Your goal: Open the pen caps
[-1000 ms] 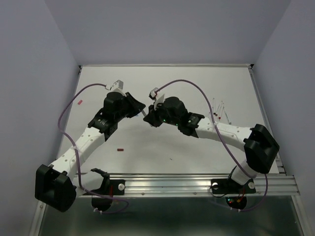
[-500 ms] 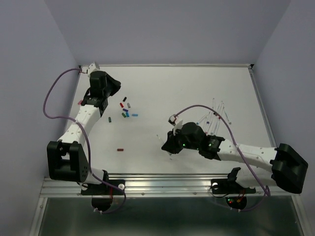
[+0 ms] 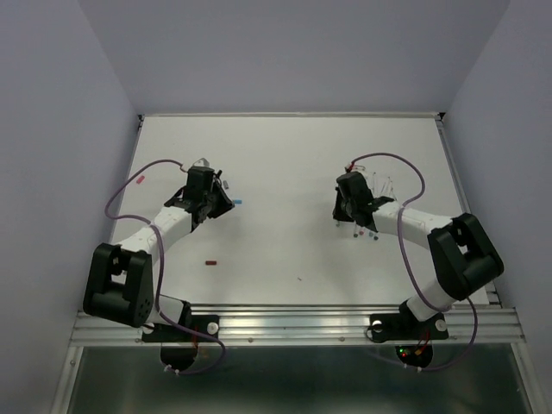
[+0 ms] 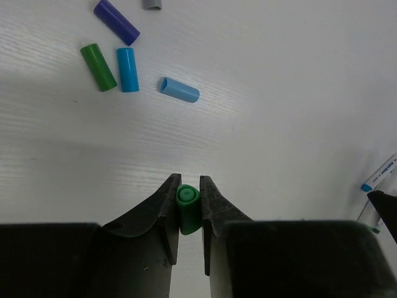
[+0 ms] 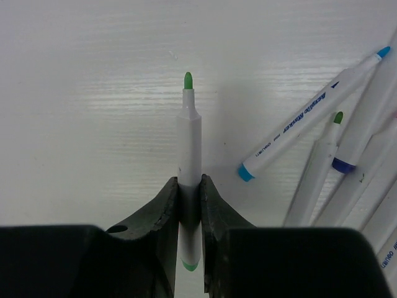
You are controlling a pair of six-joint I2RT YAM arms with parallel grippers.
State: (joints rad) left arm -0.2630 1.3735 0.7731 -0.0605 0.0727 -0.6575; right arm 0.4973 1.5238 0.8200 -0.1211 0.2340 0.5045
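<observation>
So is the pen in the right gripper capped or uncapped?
Uncapped: the pen shows its bare green tip; the left gripper holds a green cap.

Just right of the green-tipped pen (image 5: 189, 143), a blue-ended pen (image 5: 310, 121) carries slanted blue print along its white barrel. It appears to read "Acrylic Marker", with a small "deli" mark toward the blue end (the letters are tiny, so this is unsure). Farther right and lower, a corner pen (image 5: 389, 259) bears similar blue print, too cropped to read.
</observation>
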